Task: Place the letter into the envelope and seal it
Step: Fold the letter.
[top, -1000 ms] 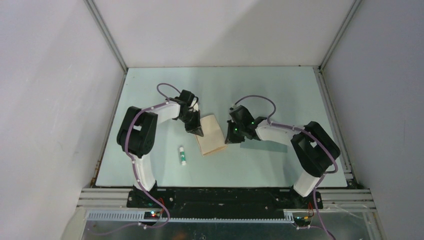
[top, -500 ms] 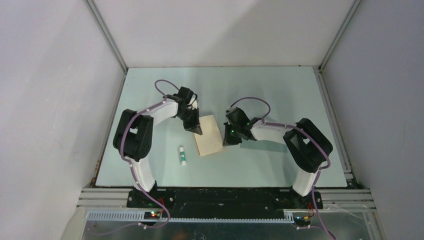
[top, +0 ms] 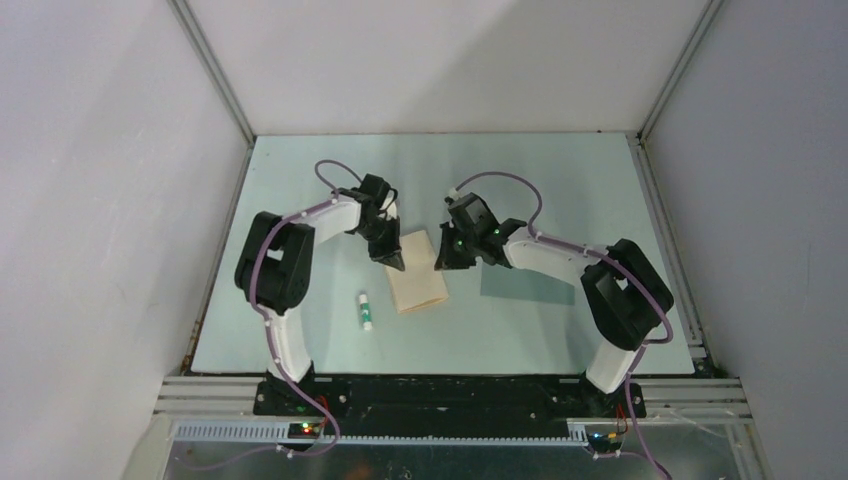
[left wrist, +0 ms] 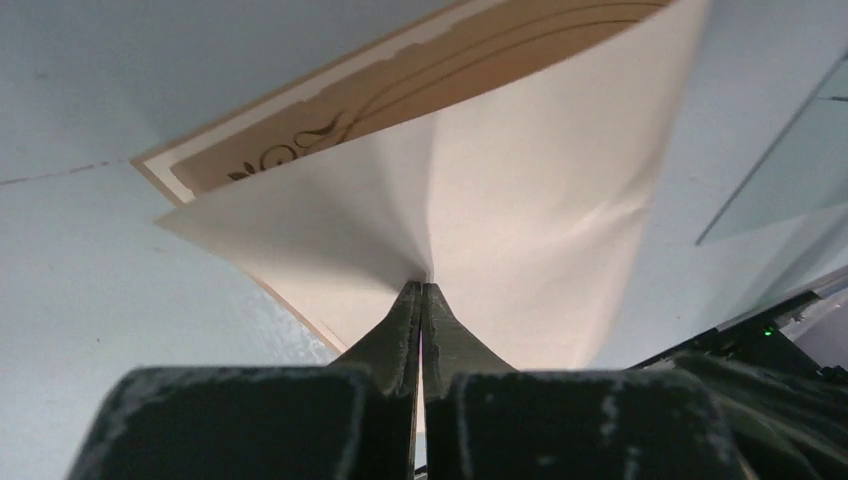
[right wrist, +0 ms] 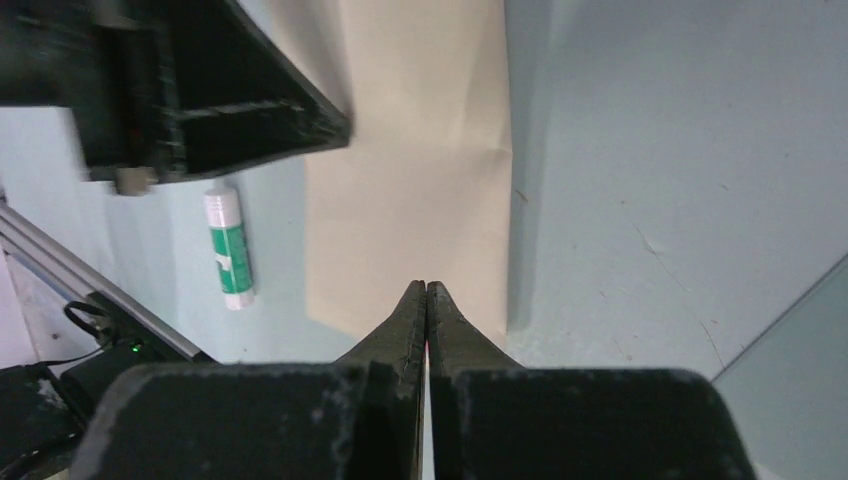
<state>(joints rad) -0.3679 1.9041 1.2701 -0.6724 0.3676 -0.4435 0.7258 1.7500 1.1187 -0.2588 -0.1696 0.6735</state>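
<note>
Leftmost on the counter (top: 300, 200) lies a small white glue stick (top: 366, 311) with a green band, untouched and apart from the paper. Next to it, the left claw (top: 394, 263) is pressed together over the left edge of the letter (top: 420, 280). Its wrist view shows a pale leaf of the sheet rising tent-like from the fingertips, creased where they meet. The claw therefore seems to be nipping that edge rather than only resting on it. Under the raised leaf, the bordered face of the letter shows, so the sheet looks folded over on itself.

The letter has drifted a little toward the left arm over the last second. The bigger change is on its other side. The right claw (top: 443, 264), also pressed together and carrying nothing, has lifted a little. Its tips now hover at the letter's right edge.

Further right, the envelope (top: 510, 285) lies flat beneath the right forearm, near the letter but not touching it.

With the left claw on the sheet and the right one raised above it, my judgement is that folding is underway. Insertion and sealing are not yet begun.
</note>
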